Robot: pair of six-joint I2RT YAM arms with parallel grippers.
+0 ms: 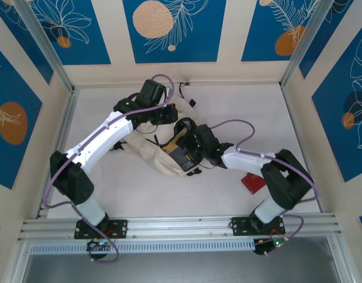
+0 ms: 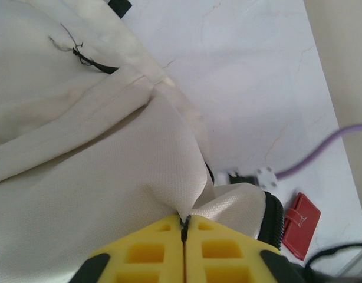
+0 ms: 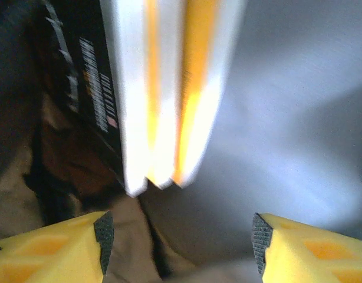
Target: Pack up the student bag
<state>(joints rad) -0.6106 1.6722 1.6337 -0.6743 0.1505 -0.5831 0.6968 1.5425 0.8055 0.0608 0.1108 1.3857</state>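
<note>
Left gripper (image 2: 184,223), at the bottom centre of its wrist view, has its two yellow fingers pressed together on a peak of cream cloth. A thin black strip shows in the seam between them. That cloth belongs to the student bag (image 1: 147,154), the one bag in view. From above it lies crumpled in the middle of the frame on the pale table (image 1: 234,106), between the two arms. A black zipper line runs along its edge at the lower right of the left wrist view.

Right gripper (image 3: 181,236) stands with its jaws wide apart, one yellow finger in each bottom corner of its wrist view and nothing between the tips. Beyond them, in the upper centre of that frame, hangs a blurred flat thing (image 3: 163,88) with a pale, yellow-streaked edge and a dark face bearing white print. Whether it is one item or several I cannot tell. Brown-cream cloth shows at the lower left, beneath it.

One red wallet (image 1: 253,183) lies flat on the table right of centre in the overhead view, apart from the bag and just beside the right arm's elbow. It also shows at the lower right of the left wrist view. Two purple cables are visible from above, one looping along each arm.
</note>
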